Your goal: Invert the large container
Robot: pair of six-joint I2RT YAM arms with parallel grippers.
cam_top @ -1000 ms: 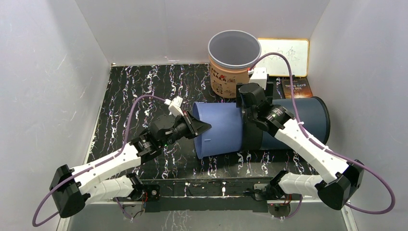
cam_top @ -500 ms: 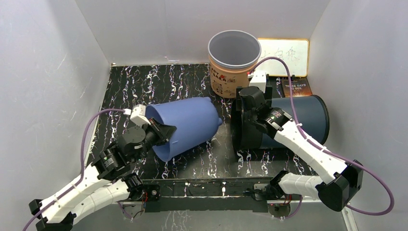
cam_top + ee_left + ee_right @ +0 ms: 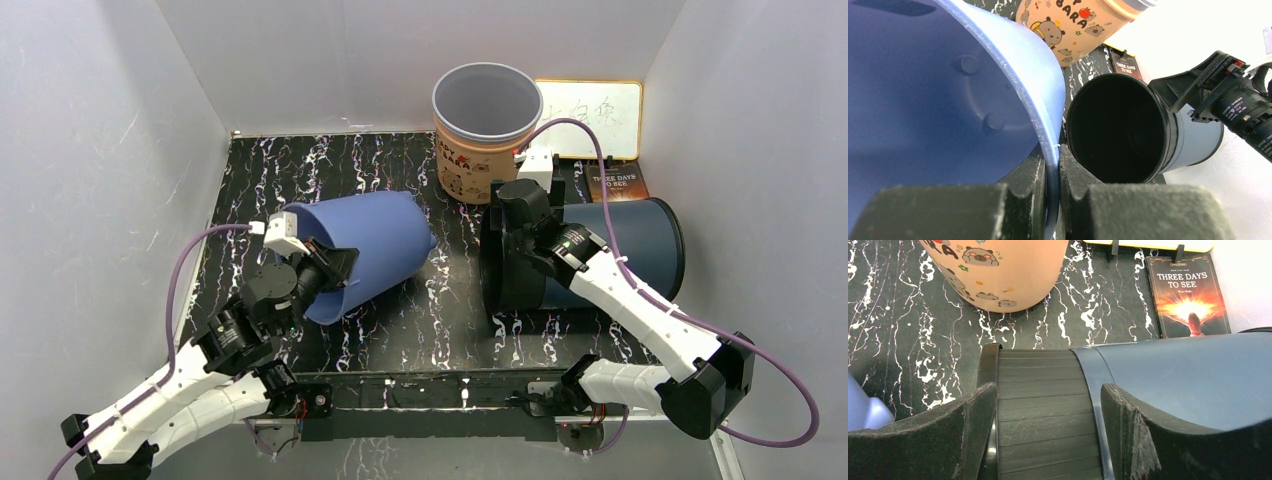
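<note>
Three containers share the black marbled table (image 3: 300, 170). The large container (image 3: 620, 250), dark navy with a black ribbed band (image 3: 1043, 405) round its mouth, lies on its side directly beneath the right gripper (image 3: 508, 240), its open mouth turned toward the left gripper (image 3: 335, 270) and its closed base pointing away. In the right wrist view the right gripper's fingers (image 3: 973, 425) are spread wide, one to each side above the ribbed band; whether they touch it cannot be told.

Next in size, a lighter blue bucket (image 3: 375, 245) is tilted on its side. The left gripper pinches its rim, one finger inside the wall and one outside, as the left wrist view shows with the thin rim squeezed between the two pads (image 3: 1018, 200). The bucket's base points away from that gripper, toward the dark container's mouth, with a gap of table between them.

Beyond the right gripper, toward the back wall, a tan bucket (image 3: 475, 165) printed with cartoon animals stands upright and open, near the ribbed band but apart from it.

Farther back and to the right gripper's outer side, a white board (image 3: 600, 115) with a yellow frame leans at the wall. Just in front of it a small book (image 3: 1188, 295) titled "Three Days to See" lies flat, beside the large container's far flank.
</note>
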